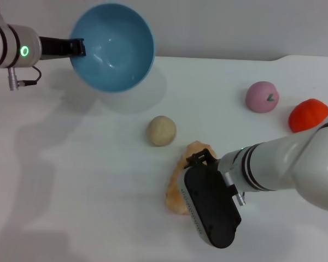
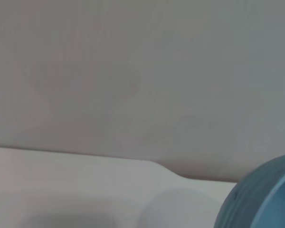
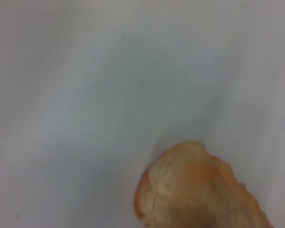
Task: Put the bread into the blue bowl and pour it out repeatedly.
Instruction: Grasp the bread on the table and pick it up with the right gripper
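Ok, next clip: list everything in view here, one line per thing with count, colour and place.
blue bowl: one, light blue, held tilted above the table's far left, empty.
bread: one, tan-golden, lying on the table near the middle, partly under the right arm.
ball: one, beige, on the table just beyond the bread.
round fruit: one, pink, far right of the table.
orange item: one, orange-red, beside the pink one, partly hidden.
table: one, white.
left gripper: one, dark, clamped on the bowl's rim.
right gripper: one, black, over the bread.

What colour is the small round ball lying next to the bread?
The ball is pale beige, plain, seen best in the head view, near the bread.
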